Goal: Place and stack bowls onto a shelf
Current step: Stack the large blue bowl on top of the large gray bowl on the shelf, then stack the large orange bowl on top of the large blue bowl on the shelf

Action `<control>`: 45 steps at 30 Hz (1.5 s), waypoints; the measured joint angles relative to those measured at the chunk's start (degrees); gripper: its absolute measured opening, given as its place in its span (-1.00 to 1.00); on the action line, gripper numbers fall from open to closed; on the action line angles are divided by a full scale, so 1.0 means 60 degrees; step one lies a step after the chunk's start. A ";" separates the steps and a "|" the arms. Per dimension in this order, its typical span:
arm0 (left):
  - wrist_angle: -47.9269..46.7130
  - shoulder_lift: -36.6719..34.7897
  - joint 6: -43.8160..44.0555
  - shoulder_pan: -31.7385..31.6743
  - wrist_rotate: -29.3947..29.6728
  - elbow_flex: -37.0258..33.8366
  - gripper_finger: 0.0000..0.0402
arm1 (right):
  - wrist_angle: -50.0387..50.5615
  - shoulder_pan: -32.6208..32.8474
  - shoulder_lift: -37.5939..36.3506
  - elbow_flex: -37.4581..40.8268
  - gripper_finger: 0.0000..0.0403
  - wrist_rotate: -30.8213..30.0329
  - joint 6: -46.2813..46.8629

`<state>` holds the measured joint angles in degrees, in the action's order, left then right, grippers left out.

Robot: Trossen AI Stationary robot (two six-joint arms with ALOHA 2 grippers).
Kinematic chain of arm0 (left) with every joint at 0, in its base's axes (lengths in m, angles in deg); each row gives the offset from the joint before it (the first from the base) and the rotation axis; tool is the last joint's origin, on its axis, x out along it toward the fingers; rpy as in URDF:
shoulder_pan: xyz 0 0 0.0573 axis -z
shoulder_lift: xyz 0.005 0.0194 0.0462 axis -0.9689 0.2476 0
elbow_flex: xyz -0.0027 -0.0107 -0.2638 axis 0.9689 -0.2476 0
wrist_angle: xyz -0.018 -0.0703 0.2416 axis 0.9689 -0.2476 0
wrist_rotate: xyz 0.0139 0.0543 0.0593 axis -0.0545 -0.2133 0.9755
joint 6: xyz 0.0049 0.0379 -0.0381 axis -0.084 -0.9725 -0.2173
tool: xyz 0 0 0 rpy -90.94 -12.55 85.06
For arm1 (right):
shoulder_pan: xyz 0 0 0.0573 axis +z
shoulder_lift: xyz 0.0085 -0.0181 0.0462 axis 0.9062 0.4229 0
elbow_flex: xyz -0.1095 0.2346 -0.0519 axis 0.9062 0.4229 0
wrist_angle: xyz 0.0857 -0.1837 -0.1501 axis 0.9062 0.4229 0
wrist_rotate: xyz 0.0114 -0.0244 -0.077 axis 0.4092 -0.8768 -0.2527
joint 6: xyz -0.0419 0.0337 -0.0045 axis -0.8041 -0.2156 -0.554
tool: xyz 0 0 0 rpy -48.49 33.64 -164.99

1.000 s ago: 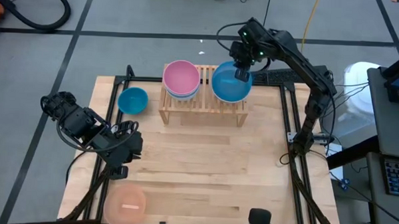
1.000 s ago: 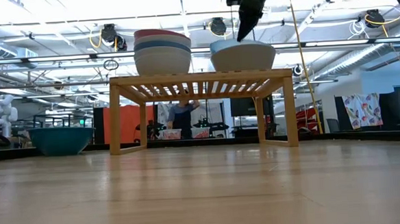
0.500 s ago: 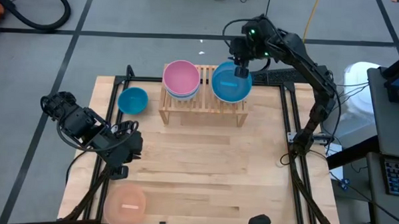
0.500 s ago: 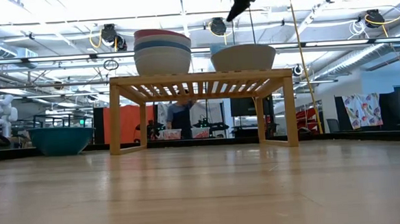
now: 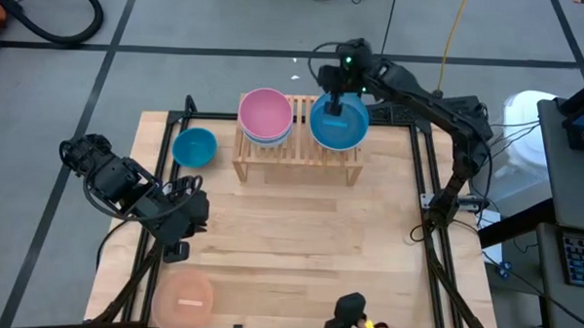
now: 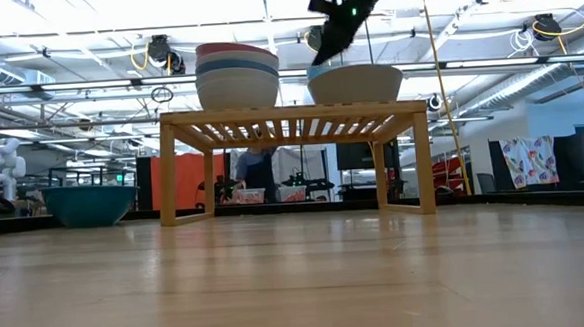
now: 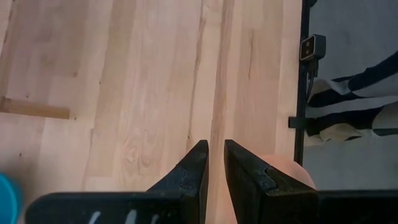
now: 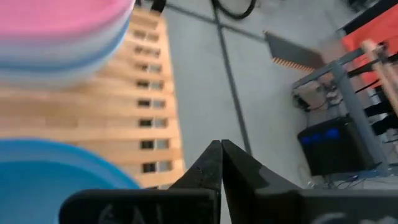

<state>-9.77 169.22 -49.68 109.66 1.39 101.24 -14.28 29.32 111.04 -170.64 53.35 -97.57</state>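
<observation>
The light-wood shelf [image 5: 297, 150] stands at the table's far middle on its short legs. On its left half sits a stack of bowls with a pink one on top [image 5: 266, 112] [image 6: 236, 74]. A blue bowl [image 5: 338, 127] [image 6: 356, 83] sits on its right half. My right gripper [image 5: 335, 91] [image 8: 221, 146] is shut and empty, slanting over that bowl's far left rim. A teal bowl [image 5: 194, 146] rests on the table left of the shelf, and a peach bowl [image 5: 183, 297] sits at the near left corner. My left gripper [image 5: 176, 246] [image 7: 211, 155] waits open beside the peach bowl.
Black frame rails [image 5: 423, 188] run along the table's left and right edges. The middle of the wooden tabletop [image 5: 299, 242] is bare. A person [image 6: 259, 173] shows in the room beyond the shelf, and striped clothing [image 7: 351, 106] shows past the table's near edge.
My right gripper has swung toward the table's left, tipping to a slant above the blue bowl's rim. The blue bowl stays on the shelf.
</observation>
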 joint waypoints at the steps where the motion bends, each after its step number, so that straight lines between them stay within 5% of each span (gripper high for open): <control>1: 0.0003 0.0000 0.0036 0.0000 0.0009 0.0000 -0.72 | -0.0076 0.0000 0.0000 0.0261 -1.00 -0.0001 0.0002; 5: 0.0002 0.0000 0.0060 0.0000 0.0009 0.0000 -0.72 | -0.0320 0.0017 0.0007 0.0967 -1.00 -0.0381 -0.0302; 12: 0.0008 -0.0001 0.0567 0.0000 -0.0032 -0.0020 -0.72 | -0.0404 0.0419 -0.0712 0.0338 -1.00 -0.0991 -0.0746; 24: 0.0044 0.0000 0.2256 0.0859 -0.3217 -0.2395 -0.72 | -0.0361 0.1000 -0.3484 0.0160 -1.00 -0.0962 0.0011; 34: 0.2315 0.0004 0.2409 0.1692 -0.3074 -0.5103 -0.72 | -0.0347 0.1417 -0.4709 0.0160 -1.00 -0.0959 0.0461; 45: 0.3612 0.0004 0.2691 0.1865 -0.2953 -0.6183 -0.72 | -0.0323 0.1475 -0.5069 0.0160 -1.00 -0.0960 0.0922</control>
<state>11.91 169.24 -33.53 120.85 -16.33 64.14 -16.22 38.17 80.62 -169.68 47.59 -92.04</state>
